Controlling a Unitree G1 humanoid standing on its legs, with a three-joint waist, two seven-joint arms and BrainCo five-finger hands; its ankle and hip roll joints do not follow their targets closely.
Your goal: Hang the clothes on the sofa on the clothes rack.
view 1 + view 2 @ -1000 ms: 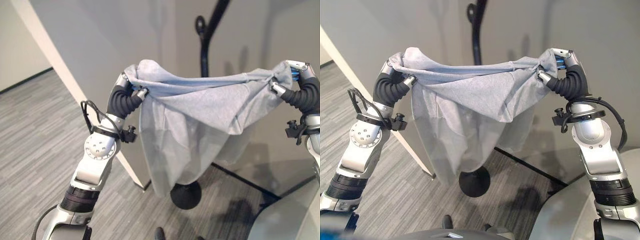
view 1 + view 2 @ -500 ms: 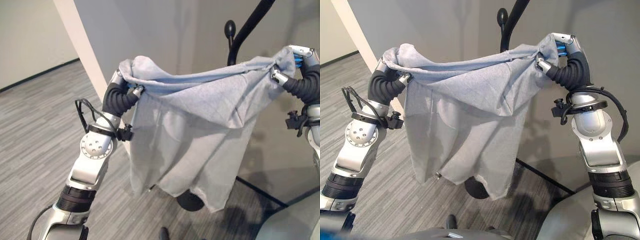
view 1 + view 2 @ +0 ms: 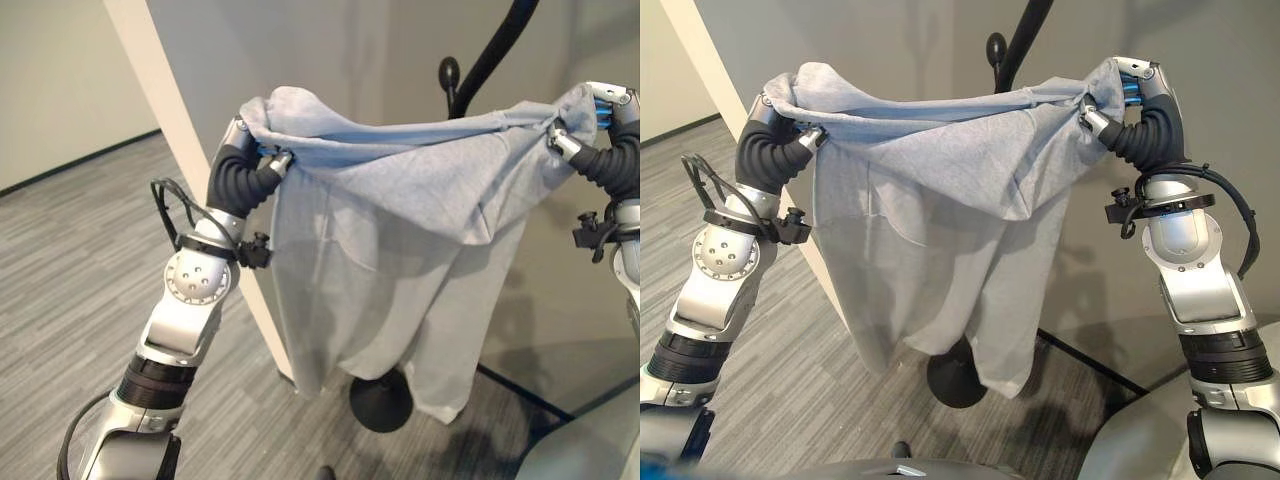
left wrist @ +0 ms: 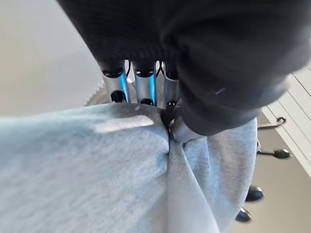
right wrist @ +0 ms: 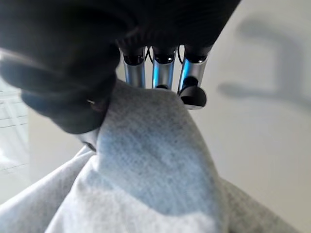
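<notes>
With my left hand (image 3: 252, 160) and right hand (image 3: 1130, 95) both clenched on the grey garment (image 3: 400, 230), I should raise its taut top edge over the rack's black hook (image 3: 450, 72).

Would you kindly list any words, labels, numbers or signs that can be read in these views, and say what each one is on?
None: there is no readable text in any view.
The grey garment is plain cloth, with no print or tag showing.
The left hand and right hand, which grip it, show no legible marking.
The black clothes rack and the wall behind it are bare.
</notes>
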